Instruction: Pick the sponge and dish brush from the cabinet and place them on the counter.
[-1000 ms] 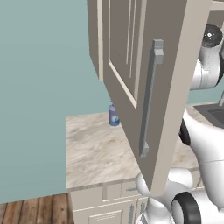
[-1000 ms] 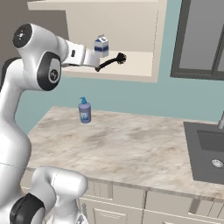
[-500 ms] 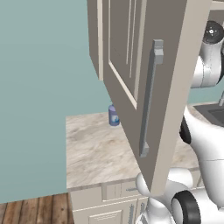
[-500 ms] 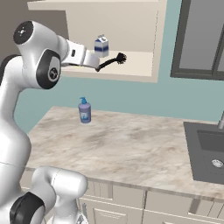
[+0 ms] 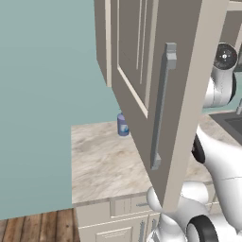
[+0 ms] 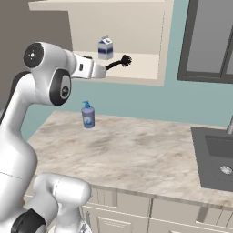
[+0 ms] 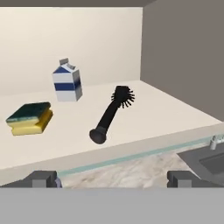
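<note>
The cabinet (image 6: 136, 73) stands open, its door (image 5: 156, 85) swung out towards me. On its shelf (image 7: 153, 118) a yellow sponge (image 7: 29, 118) with a green top lies at the left. A black dish brush (image 7: 110, 113) lies in the middle, bristles pointing to the back; it also shows as a dark shape on the dish brush's shelf edge (image 6: 119, 63). My gripper (image 7: 113, 179) is open, just in front of the shelf edge and facing the brush, with nothing between its fingertips (image 7: 41, 179). The marbled counter (image 6: 136, 150) spreads out below.
A blue-and-white milk carton (image 7: 68, 81) stands behind the sponge and brush. A blue soap bottle (image 6: 88, 115) stands on the counter by the wall. A dark sink (image 6: 218, 154) is set in at the right. The open door's long handle (image 5: 160, 108) hangs over the counter's left part.
The arm's elbow has sunk slightly and drifted right. The gripper stays open at the shelf, and the sponge and brush lie as before.
</note>
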Robot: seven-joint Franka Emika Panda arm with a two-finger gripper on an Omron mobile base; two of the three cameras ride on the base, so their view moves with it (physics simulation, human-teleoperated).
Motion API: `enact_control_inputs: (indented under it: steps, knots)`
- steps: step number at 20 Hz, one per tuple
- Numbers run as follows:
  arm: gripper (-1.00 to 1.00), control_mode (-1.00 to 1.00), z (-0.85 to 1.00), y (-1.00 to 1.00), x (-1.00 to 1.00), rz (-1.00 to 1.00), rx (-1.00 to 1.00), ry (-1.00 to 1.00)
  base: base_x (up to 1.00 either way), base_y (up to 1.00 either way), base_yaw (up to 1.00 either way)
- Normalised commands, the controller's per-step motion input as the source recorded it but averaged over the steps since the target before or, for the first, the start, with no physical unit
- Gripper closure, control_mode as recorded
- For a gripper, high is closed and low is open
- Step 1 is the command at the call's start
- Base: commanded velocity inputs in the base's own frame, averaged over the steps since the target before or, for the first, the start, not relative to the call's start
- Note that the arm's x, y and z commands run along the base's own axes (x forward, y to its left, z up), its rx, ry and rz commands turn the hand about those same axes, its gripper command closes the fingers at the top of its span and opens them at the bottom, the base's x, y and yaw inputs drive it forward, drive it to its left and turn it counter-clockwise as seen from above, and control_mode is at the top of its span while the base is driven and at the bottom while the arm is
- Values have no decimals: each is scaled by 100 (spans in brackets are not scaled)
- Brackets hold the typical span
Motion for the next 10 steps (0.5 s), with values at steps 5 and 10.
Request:
enact_control_inputs:
  steps: [5,10]
  knots:
    - [-100,-100,25,0,10,2,3,0,0,0,0]
    - [-100,-100,20,0,0,2,0,3,0,0,0]
